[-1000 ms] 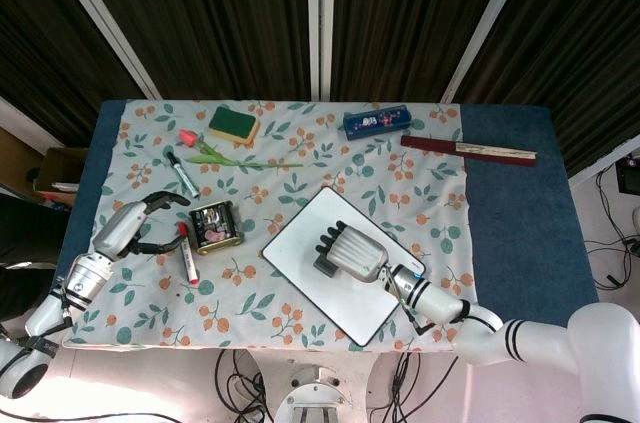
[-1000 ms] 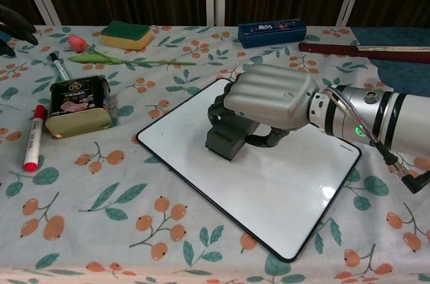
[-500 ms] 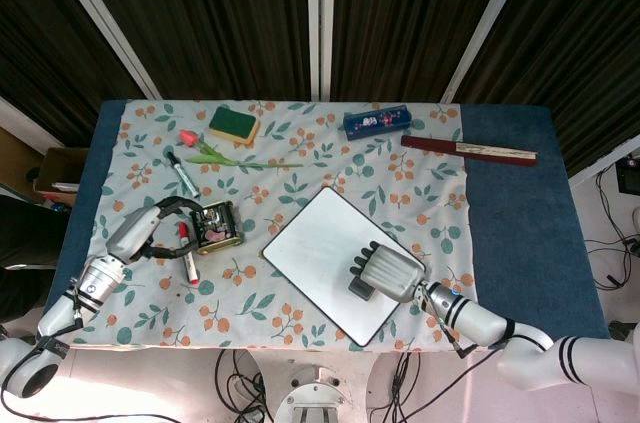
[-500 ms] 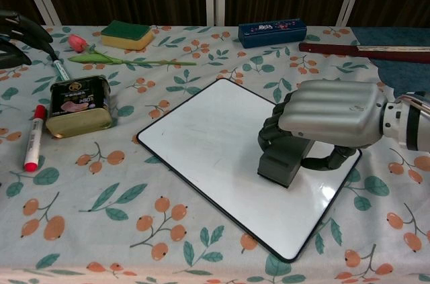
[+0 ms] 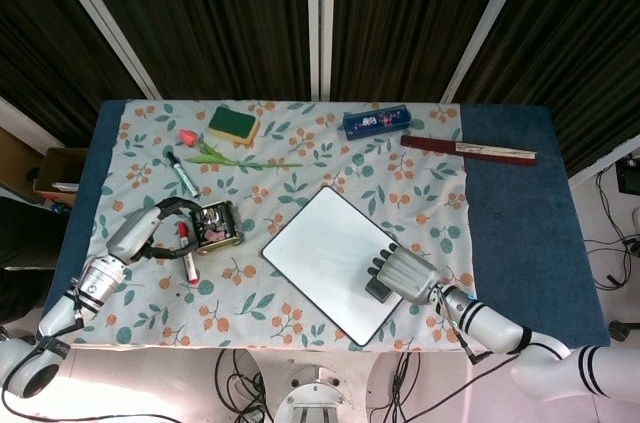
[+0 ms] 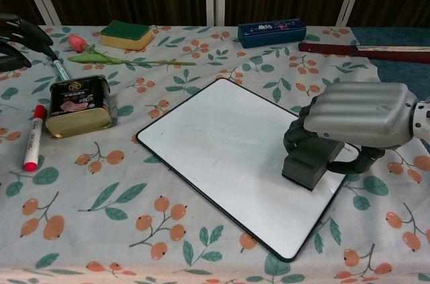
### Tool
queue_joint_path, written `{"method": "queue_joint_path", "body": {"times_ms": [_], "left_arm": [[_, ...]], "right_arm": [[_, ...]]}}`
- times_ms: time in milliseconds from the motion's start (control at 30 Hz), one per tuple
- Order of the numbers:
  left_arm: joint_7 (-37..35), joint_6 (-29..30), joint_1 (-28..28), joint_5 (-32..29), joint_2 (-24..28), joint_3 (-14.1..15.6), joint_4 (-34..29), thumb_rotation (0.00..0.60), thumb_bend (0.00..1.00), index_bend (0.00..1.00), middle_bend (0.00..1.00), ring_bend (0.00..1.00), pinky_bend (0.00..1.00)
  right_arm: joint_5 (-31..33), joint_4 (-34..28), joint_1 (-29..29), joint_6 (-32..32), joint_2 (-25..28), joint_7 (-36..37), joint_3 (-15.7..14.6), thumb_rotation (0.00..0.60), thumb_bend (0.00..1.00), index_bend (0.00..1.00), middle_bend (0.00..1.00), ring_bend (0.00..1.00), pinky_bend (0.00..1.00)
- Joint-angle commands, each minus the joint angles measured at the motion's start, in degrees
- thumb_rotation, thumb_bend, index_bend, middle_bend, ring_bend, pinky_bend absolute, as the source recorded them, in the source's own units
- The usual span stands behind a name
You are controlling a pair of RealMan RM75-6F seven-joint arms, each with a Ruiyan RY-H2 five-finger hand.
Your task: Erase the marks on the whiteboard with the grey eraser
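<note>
The whiteboard lies tilted on the floral cloth; its surface looks nearly clean, with only a faint speck near its middle. My right hand grips the grey eraser, which presses on the board's right edge. My left hand hovers with its fingers apart at the far left, just beside the tin, holding nothing.
A tin can, a red marker, a black pen, a tulip, a green-yellow sponge, a blue pencil case and a dark red folded fan lie around the board.
My right hand has slid the eraser from the board's upper middle down and right to its right edge. My left hand moved a little toward the tin, then stayed.
</note>
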Motion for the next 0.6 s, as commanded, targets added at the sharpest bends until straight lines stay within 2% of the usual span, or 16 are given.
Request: {"method": "queue_joint_path", "body": {"times_ms": [33,233,600], "left_arm": [[0.1,0.2,0.2,0.0,0.3,0.1,-0.1,0.43,0.26,0.28,0.26,0.17,0.27],[0.0,0.7,0.8,-0.4,1.5,0.0,-0.3,0.429,0.26,0.28,0.26,0.17,0.27],[-0.9,0.2,1.2,-1.0,2.1,0.1,0.8,0.431,0.27,0.28,0.26,0.17,0.27]], "right_arm": [[2.6,3.0,0.7,-0.5,-3.1,-0.9,1.7,0.6,0.35,0.5,0.54,0.43,0.35],[2.2,9.7,2.5,0.5,-9.0,-0.9,4.3,0.6,0.35,0.5,0.54,0.43,0.35],[0.3,22.9,7.2,0.4,-19.1,4.2,8.6,0.6,0.35,0.5,0.54,0.43,0.35]]}}
